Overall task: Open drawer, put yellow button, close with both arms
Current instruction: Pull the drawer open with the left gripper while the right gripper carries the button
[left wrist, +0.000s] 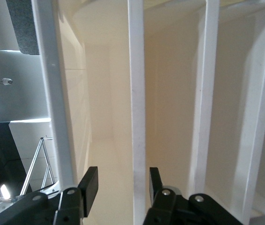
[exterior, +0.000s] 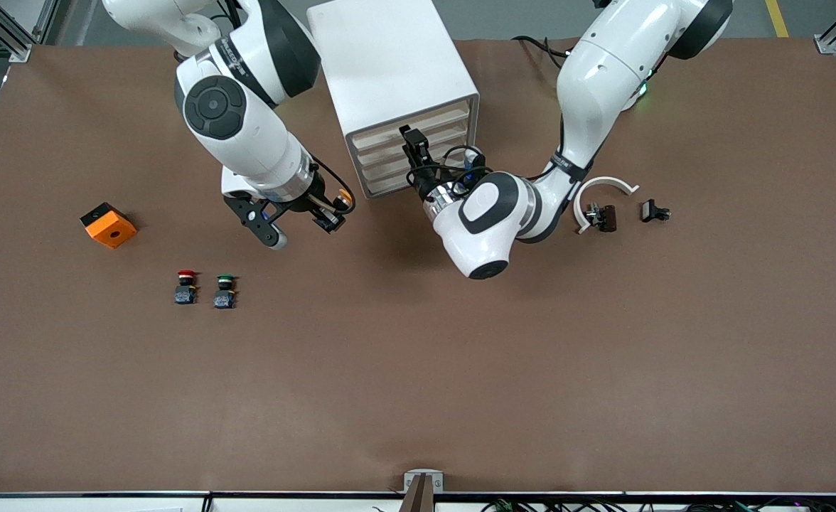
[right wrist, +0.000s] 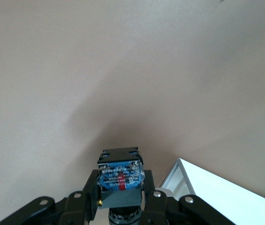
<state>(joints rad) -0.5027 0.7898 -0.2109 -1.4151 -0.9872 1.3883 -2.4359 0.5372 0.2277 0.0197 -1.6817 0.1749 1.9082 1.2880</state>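
The white cabinet (exterior: 389, 64) stands at the robots' edge of the table, its drawers facing the front camera. The topmost drawer (exterior: 418, 122) is shut. My left gripper (exterior: 411, 142) is at the upper drawer fronts. In the left wrist view its fingers (left wrist: 89, 185) are open and straddle a white strip (left wrist: 137, 117) beside the top drawer's cream face (left wrist: 99, 117), with a gap on one side. My right gripper (exterior: 333, 212) hangs over the table beside the cabinet, shut on the yellow button (exterior: 345, 198). The button's blue and black body (right wrist: 120, 176) shows between that gripper's (right wrist: 121, 190) fingers.
A red-capped button (exterior: 186, 286) and a green-capped button (exterior: 224, 291) stand nearer the front camera, toward the right arm's end. An orange block (exterior: 108, 225) lies farther out that way. A white curved piece (exterior: 606, 186) and small black parts (exterior: 654, 211) lie toward the left arm's end.
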